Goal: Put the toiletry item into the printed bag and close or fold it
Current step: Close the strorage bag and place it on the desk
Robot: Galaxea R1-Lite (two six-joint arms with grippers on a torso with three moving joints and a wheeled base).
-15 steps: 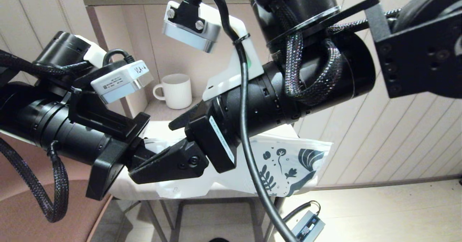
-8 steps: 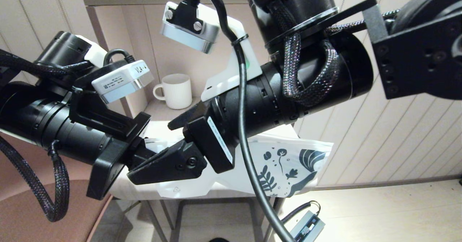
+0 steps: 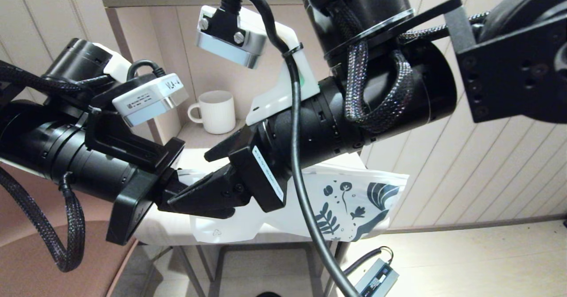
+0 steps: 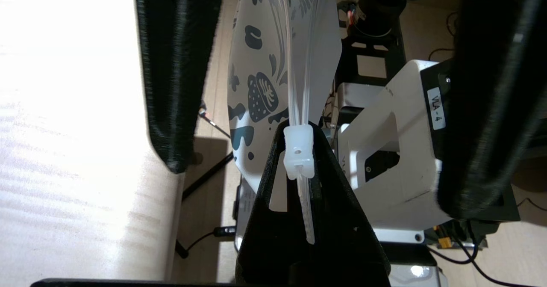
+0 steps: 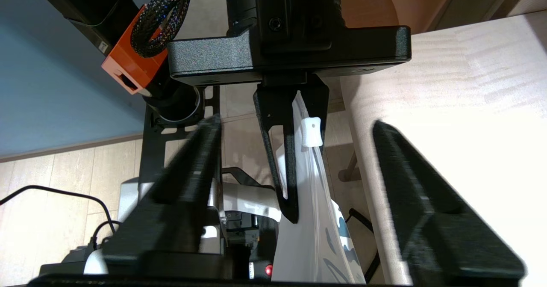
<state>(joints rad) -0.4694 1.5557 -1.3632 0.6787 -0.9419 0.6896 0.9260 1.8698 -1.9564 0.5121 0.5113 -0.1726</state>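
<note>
The printed bag [image 3: 354,199] lies over the small table's front edge, its dark leaf print at the right end. My left gripper [image 4: 299,128] is shut on the bag's zip strip right behind the white slider [image 4: 299,152]. My right gripper [image 3: 192,179] reaches in from the right and stands open. One of its fingers [image 5: 201,150] is on each side of the bag's top edge [image 5: 307,218] and the slider [image 5: 311,131], touching neither. The toiletry item is out of view.
A white ribbed mug [image 3: 217,111] stands at the back of the table [image 3: 168,228], under a shelf. A brown seat [image 3: 26,266] is at the lower left. My two arms fill most of the head view.
The right gripper's jaws have narrowed around the bag's top edge, the lower finger rising toward it. The left gripper and the bag have stayed still.
</note>
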